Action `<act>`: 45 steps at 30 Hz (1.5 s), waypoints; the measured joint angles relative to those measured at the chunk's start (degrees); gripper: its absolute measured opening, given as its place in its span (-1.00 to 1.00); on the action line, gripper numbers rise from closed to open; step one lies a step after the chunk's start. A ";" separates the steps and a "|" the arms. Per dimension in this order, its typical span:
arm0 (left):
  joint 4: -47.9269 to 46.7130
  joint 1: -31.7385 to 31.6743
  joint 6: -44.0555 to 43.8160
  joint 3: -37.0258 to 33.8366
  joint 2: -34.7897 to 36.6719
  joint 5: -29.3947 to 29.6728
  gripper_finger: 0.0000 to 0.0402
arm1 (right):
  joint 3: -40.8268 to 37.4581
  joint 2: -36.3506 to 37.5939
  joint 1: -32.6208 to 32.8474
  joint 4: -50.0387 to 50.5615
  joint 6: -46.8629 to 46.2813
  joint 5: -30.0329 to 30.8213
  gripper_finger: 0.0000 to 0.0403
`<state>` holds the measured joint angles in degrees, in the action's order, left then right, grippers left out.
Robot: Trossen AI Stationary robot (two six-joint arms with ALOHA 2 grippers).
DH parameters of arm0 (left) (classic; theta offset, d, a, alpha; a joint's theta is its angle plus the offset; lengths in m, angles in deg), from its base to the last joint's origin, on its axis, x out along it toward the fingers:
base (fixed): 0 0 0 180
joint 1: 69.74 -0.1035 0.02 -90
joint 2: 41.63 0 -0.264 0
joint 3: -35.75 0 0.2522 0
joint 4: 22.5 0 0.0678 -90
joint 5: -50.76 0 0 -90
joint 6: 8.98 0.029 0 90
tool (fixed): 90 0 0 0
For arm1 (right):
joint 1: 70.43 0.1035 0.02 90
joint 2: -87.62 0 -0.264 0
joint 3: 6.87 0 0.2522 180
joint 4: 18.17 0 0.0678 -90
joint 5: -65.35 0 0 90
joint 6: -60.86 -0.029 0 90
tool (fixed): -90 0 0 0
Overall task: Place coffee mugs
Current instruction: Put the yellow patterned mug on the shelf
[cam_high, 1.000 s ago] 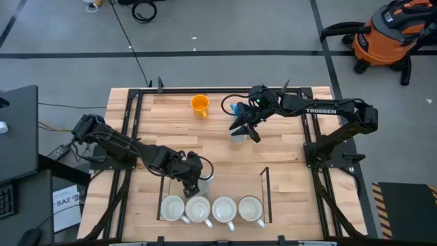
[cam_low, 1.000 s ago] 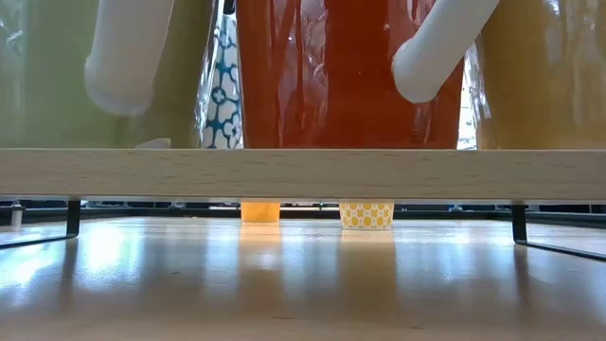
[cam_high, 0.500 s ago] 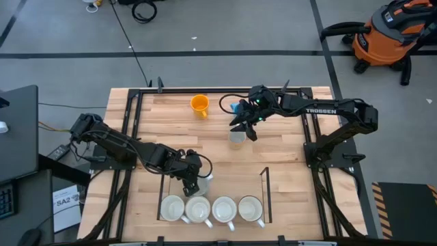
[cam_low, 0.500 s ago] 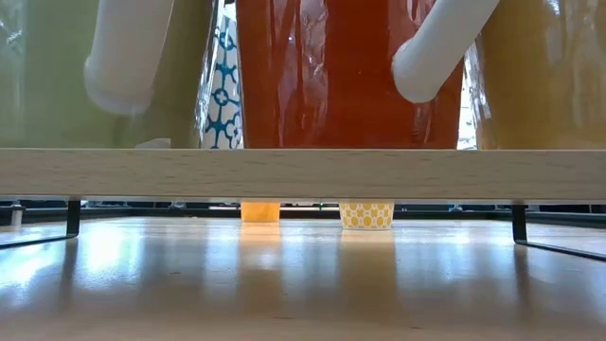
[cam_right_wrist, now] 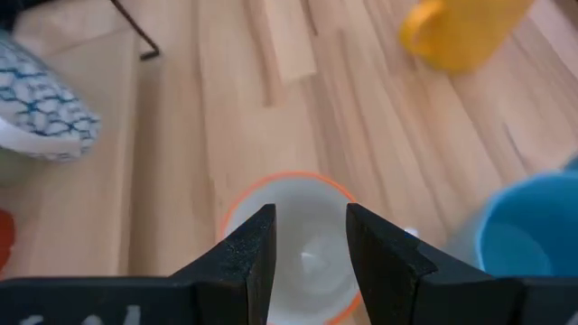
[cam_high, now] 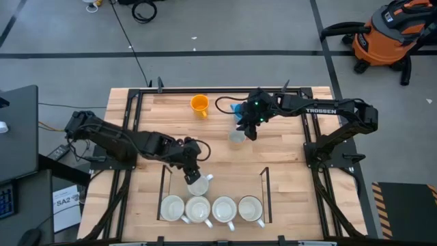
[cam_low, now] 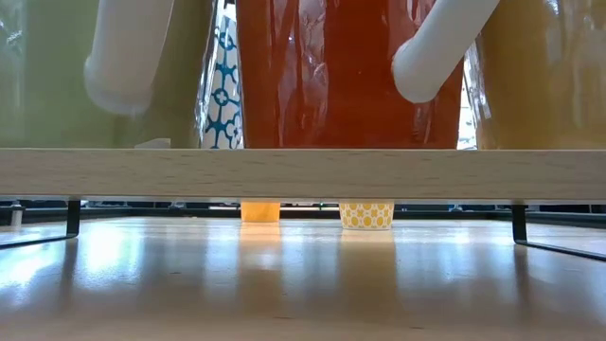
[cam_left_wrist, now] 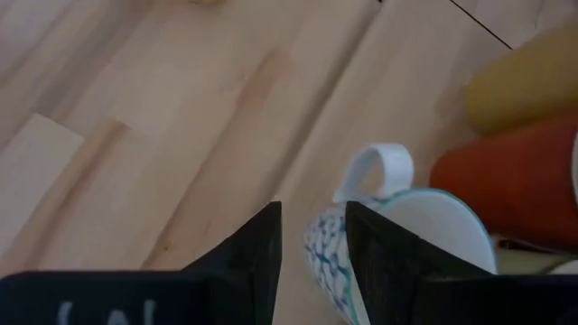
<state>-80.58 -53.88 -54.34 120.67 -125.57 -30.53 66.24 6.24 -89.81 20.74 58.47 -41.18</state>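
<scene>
Near the table's front edge, four mugs [cam_high: 212, 209] stand in a row; the left gripper [cam_high: 192, 167], fingers parted, hovers by a patterned mug [cam_high: 199, 184]. Right gripper [cam_high: 248, 128] (also parted) hangs over an orange-rimmed mug [cam_high: 237, 137].

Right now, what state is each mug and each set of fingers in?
Patterned mug: upright, ungripped, behind the front row.
Front-row mugs: four, upright, side by side.
Orange-rimmed mug: upright, empty, ungripped.
Yellow mug: upright, alone at the far side.
Blue mug: upright, empty.
Left gripper: fingers open, clear of the patterned mug.
Right gripper: fingers open, over the orange-rimmed mug.
</scene>
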 joint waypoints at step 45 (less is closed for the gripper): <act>28.59 -18.86 8.29 0.09 -0.79 3.32 -0.35 | 0.02 5.48 2.45 14.47 -11.93 9.26 -0.31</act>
<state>-51.99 -72.74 -46.06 120.75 -126.36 -27.20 66.27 11.71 -87.35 35.21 46.54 -31.92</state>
